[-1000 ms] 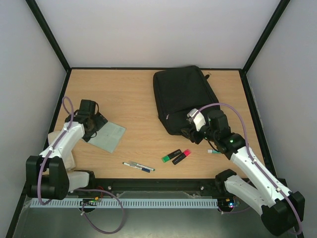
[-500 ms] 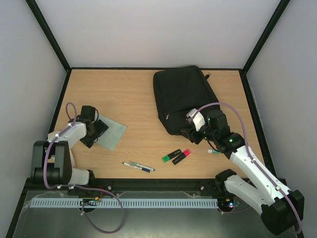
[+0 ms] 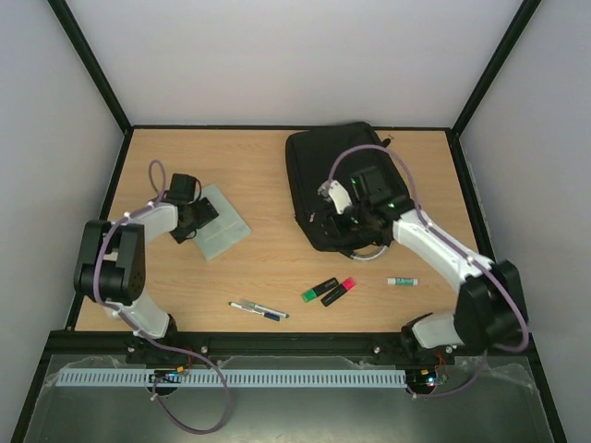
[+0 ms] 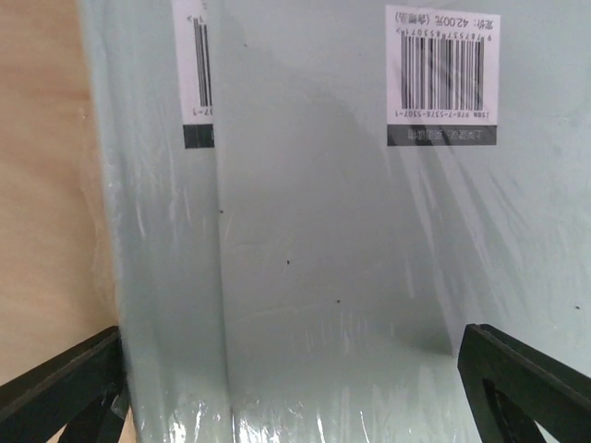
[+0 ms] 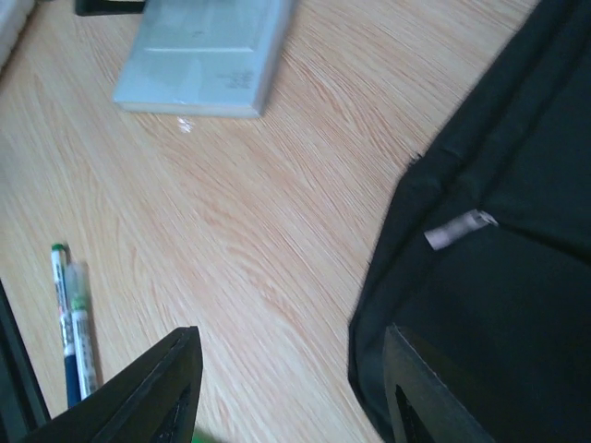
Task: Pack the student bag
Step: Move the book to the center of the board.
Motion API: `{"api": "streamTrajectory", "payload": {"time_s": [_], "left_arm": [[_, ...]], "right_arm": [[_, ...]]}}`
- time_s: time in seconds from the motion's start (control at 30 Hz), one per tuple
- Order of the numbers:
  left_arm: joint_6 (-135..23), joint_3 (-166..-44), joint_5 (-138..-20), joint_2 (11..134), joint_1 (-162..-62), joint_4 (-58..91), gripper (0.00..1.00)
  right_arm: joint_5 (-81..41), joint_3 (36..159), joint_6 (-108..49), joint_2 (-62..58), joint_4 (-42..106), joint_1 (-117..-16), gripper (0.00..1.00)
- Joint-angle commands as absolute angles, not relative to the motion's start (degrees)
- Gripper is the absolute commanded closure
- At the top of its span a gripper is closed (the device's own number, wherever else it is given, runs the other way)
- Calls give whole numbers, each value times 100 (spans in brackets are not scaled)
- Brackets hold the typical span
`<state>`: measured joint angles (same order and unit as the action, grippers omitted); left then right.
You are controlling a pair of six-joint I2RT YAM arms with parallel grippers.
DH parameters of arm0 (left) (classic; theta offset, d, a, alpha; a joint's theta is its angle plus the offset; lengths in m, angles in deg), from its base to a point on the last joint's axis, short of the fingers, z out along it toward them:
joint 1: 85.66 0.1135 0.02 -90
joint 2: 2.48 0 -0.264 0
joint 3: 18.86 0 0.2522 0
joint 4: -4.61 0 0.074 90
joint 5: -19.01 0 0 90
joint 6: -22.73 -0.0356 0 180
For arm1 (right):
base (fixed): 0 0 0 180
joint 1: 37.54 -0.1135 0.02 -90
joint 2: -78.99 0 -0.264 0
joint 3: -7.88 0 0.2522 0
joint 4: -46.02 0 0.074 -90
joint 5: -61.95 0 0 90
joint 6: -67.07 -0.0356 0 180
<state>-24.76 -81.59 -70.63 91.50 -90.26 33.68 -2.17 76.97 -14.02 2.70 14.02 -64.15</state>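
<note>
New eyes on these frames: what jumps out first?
The big black student bag lies at the table's far right, with the right end effector open over its near edge. On the left, the left end effector stands wide open astride a pale grey-green book. A green highlighter and a pink highlighter lie near the front.

**Open wood left of the bag, clutter on its near side**

Left of the student bag (image 3: 343, 175), a broad band of bare table (image 3: 263, 175) runs as far as the book (image 3: 222, 226). The left gripper (image 4: 291, 369) stands spread wide over that book. On the bag's near side lie two highlighters (image 3: 329, 291), pens (image 3: 259, 311) and a white marker (image 3: 402, 281), with gaps between them. The right gripper (image 5: 286, 360), jaws apart, hangs at the bag's near-left corner.
</note>
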Motion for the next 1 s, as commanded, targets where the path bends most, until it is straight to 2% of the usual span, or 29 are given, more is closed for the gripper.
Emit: {"api": "streamTrajectory", "payload": {"time_s": [0.0,0.23,0.43,0.77,0.97], "left_arm": [[-2659,-8375,-7575,9947,-9554,3304,4],[-2829,-9072,-7658,10511,-10210,3351,8],[-3015,-8726,-8151,10358,-10257,2903,13],[-2725,-8126,-8233,9888,-9871,2542,12],[-2340,-7328,-9052,9669,-9297,1416,7]], "right_arm": [[128,8478,-1636,-675,1218,-6718,47],[65,9833,-2329,-2654,1202,-6835,50],[66,10843,-2744,-3940,999,-6879,53],[42,12146,-3273,-5117,819,-6960,60],[-567,12292,-3538,-5468,659,-6979,73]]}}
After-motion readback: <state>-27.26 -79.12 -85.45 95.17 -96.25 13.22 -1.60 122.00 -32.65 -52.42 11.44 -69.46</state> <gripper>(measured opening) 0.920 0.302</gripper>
